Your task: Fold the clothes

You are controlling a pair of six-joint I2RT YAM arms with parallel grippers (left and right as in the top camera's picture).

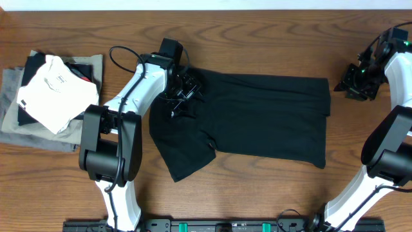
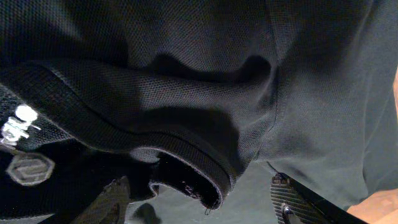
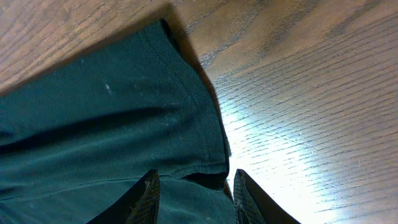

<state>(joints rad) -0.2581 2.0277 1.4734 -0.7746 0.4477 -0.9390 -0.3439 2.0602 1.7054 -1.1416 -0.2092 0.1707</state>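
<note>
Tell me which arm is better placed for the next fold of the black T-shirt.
Left, probably. The left fingers stand open over bunched cloth at the collar end of the T-shirt, ready to pinch. The right fingers sit just off the opposite edge, over bare table.

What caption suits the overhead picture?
Left gripper over the collar end of a black T-shirt spread on a wooden table, right gripper off its hem, folded garments stacked aside.
</note>
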